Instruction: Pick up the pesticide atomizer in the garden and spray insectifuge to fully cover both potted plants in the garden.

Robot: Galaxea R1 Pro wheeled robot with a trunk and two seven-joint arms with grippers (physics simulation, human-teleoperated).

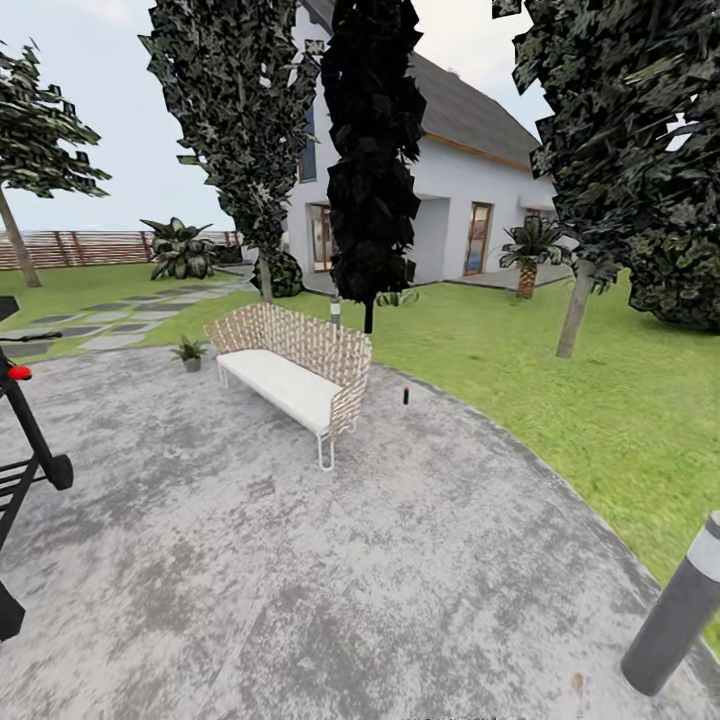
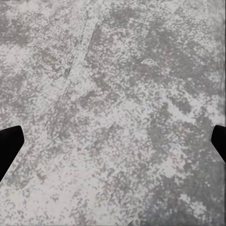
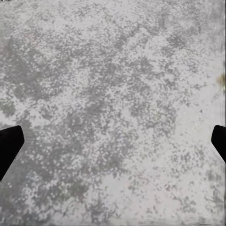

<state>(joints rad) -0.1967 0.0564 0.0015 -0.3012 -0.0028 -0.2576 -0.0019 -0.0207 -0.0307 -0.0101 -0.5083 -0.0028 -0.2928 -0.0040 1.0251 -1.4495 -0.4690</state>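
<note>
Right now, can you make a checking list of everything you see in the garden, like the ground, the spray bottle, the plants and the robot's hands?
Surface: mottled grey patio, with lawn round its far and right edge.
Job's things: pesticide atomizer, small and dark, upright at the patio's edge, right of the bench; one potted plant on the paving by the bench's left end; another low leafy plant shows behind the bench.
Clutter: wicker bench; grey bollard lamp near right; black wheeled frame at left.
Grippers: left gripper and right gripper open, empty, over bare paving.
Cables: nothing seen.
Surroundings: white house, tall trees, wooden fence.
</note>
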